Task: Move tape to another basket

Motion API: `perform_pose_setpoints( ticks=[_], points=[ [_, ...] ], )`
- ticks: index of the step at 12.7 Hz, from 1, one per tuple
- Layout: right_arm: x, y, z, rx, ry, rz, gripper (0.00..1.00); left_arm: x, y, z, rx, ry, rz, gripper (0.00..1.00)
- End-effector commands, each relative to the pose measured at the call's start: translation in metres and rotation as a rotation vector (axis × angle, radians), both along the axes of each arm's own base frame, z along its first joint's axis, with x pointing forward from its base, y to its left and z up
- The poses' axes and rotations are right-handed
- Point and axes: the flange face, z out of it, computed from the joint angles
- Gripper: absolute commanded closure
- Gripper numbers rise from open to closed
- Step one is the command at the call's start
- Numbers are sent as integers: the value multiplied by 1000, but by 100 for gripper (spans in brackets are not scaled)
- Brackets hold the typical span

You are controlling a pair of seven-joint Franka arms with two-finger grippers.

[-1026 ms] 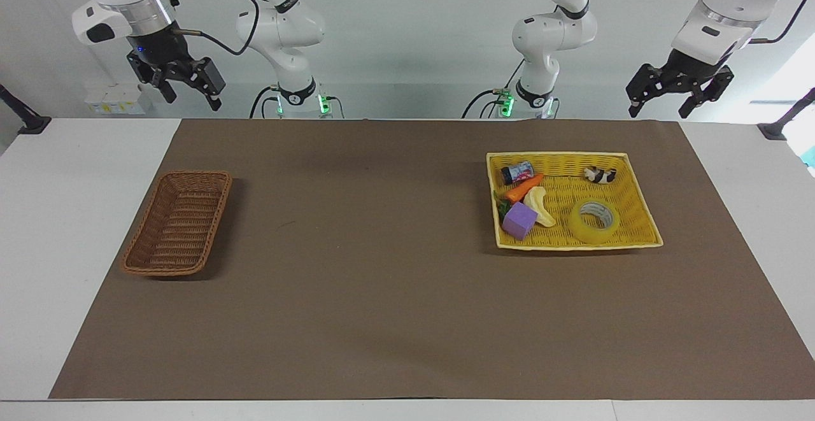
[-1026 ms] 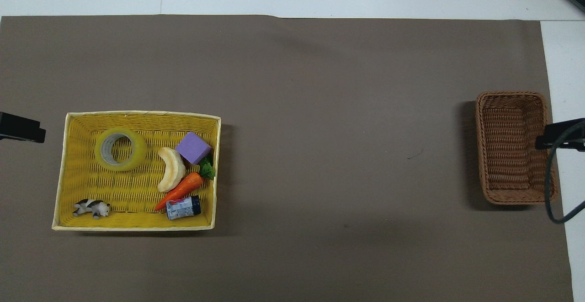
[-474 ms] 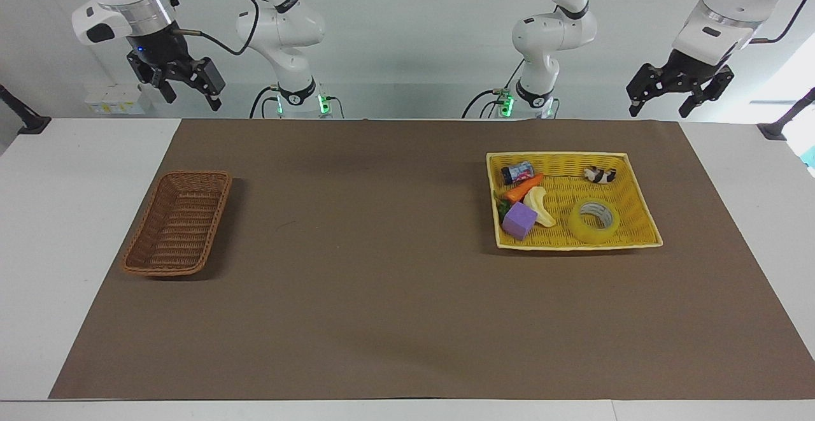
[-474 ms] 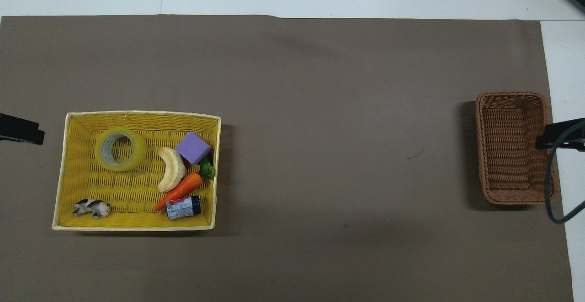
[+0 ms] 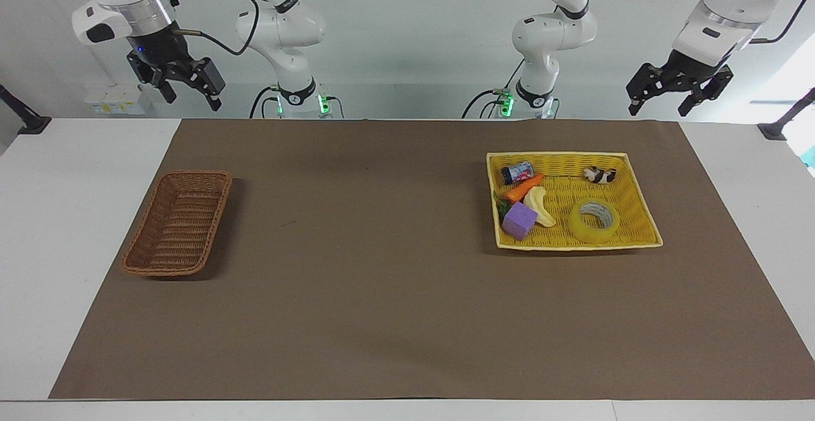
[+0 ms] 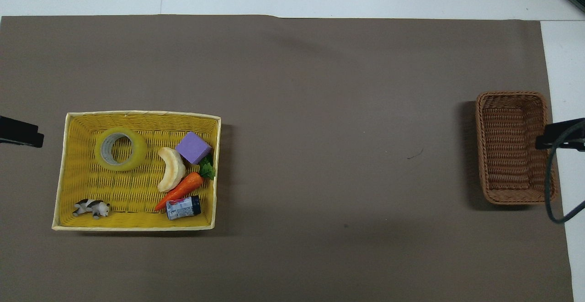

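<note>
The tape (image 5: 594,220), a yellow translucent roll with a grey-white core, lies flat in the bright yellow basket (image 5: 560,155), in its part farther from the robots. It also shows in the overhead view (image 6: 120,149). The brown wicker basket (image 5: 178,230) stands empty toward the right arm's end of the table; it also shows in the overhead view (image 6: 512,146). My left gripper (image 5: 659,111) hangs open and empty, high above the table edge beside the yellow basket. My right gripper (image 5: 193,100) hangs open and empty, high above the table edge near the wicker basket.
The yellow basket (image 6: 137,114) also holds a purple block (image 6: 193,147), a banana piece (image 6: 171,168), a toy carrot (image 6: 180,191), a small jar (image 6: 183,207) and a black-and-white toy animal (image 6: 92,208). A brown mat (image 5: 382,293) covers the table between the baskets.
The left gripper has drifted very slightly. The tape, both baskets and the right arm have not moved.
</note>
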Motion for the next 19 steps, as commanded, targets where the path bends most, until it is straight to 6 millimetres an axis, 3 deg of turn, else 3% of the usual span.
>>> perform_pose_setpoints(
  ticks=[1,11,15,19],
  points=[
    [-2,-1,3,22,6,8,0,-8,2,4,-7,7,7,0],
    [-2,-1,3,22,6,8,0,-16,17,-10,-3,18,33,0],
    [-2,0,3,22,6,9,0,-14,37,-38,-2,10,9,0],
    [-2,-1,3,22,6,8,0,-5,41,-97,-1,-12,-19,0]
  ],
)
